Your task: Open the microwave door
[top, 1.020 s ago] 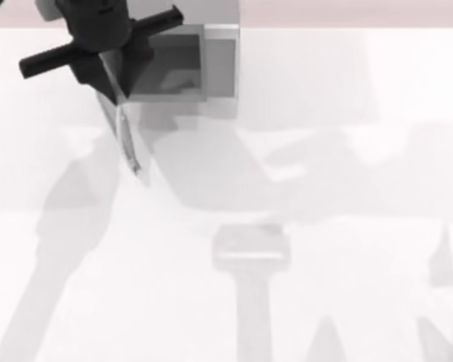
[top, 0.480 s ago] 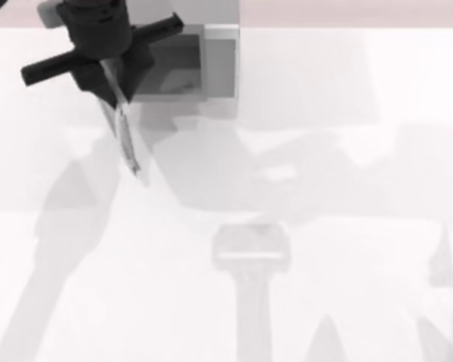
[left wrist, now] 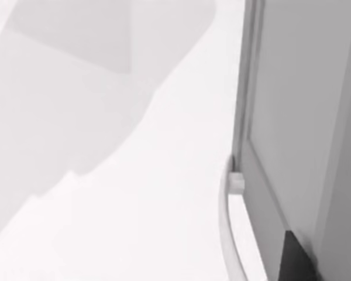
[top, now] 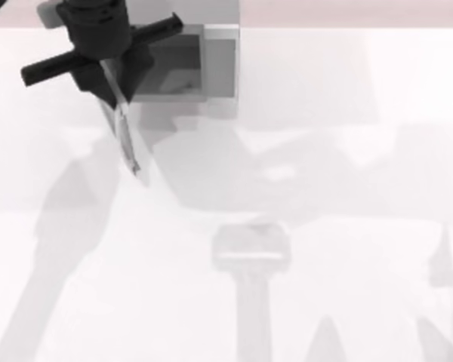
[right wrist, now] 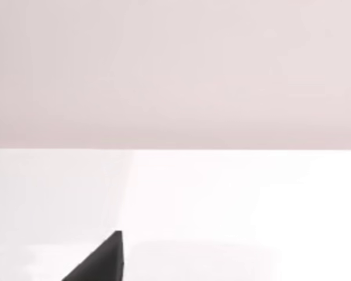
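We see the microwave (top: 200, 64) standing at the far edge of the counter (top: 347, 188), left of the counter's middle in the top view. Its dark inner cavity (top: 174, 64) lies exposed, with the narrow grey control panel (top: 220, 66) on the side of the microwave away from our left arm.

The microwave door (top: 124, 136) stands swung out from the microwave's left front corner, reaching toward the near side of the counter at a slight slant, so we see it edge-on from above. In the left wrist view the door (left wrist: 292, 117) appears as a grey windowed panel in a silver frame, with its pale bar handle (left wrist: 227, 228) curving along the edge farthest from the microwave body.

Our left gripper (top: 109, 75) is at the free, handle end of the open door. We cannot tell whether its jaws are spread or pressed together, since only a dark tip shows beside the door.

Our right arm is out of the top view; its wrist view shows only bare counter, a pale wall and one dark fingertip (right wrist: 102, 260), well away from the microwave, and we cannot tell how its jaws stand.
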Controlling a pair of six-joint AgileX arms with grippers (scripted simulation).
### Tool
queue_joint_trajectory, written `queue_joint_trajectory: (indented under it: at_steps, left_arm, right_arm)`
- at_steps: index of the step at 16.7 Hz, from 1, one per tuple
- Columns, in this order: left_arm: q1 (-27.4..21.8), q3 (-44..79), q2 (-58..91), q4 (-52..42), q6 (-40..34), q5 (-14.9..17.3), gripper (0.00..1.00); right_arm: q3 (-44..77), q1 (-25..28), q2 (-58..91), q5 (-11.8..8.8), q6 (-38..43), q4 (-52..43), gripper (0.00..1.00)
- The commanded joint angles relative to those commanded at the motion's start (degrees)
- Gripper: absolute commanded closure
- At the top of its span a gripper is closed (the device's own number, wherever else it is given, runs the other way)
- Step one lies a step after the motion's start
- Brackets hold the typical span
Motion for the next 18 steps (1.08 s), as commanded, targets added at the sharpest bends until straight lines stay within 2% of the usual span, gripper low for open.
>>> queue_joint_trajectory:
  at_steps: [13, 18]
  left_arm:
    - [-0.12, -0.18, -0.42, 0.13, 0.04, 0.1, 1.0]
    - [1.96, -5.93, -3.8, 2.34, 2.75, -0.01, 1.0]
  right_arm:
    - [0.0, 0.0, 0.0, 0.0, 0.0, 0.0, 0.0]
    - [0.0, 0.0, 0.0, 0.0, 0.0, 0.0, 0.0]
